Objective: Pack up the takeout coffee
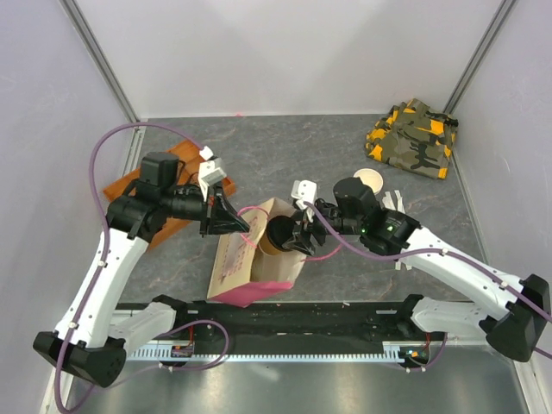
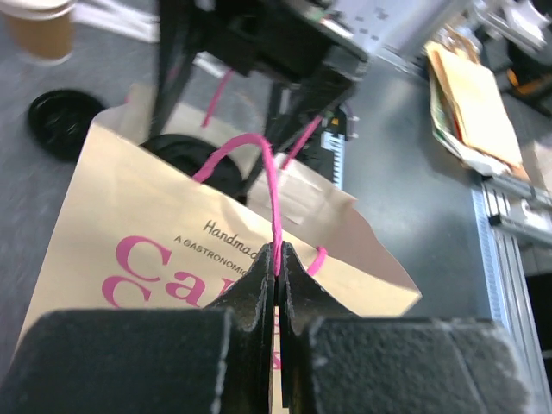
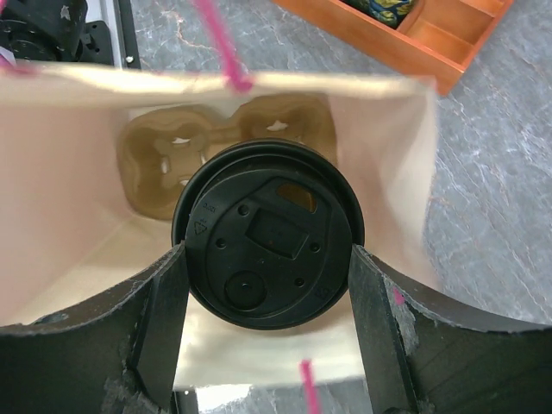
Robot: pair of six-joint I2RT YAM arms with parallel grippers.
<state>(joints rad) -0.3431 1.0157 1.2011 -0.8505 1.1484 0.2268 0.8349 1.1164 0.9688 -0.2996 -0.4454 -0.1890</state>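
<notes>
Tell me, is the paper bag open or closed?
Open. The left gripper pinches a pink handle; past the coffee, the bag shows its inside, a carrier at the bottom.

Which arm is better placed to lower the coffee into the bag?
Right. Its end effector is shut on the takeout coffee over the open paper bag, with the cup carrier below. The left end effector is occupied pinching the pink handle.

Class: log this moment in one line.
left end effector shut on pink handle; right end effector shut on takeout coffee; above open bag
</notes>
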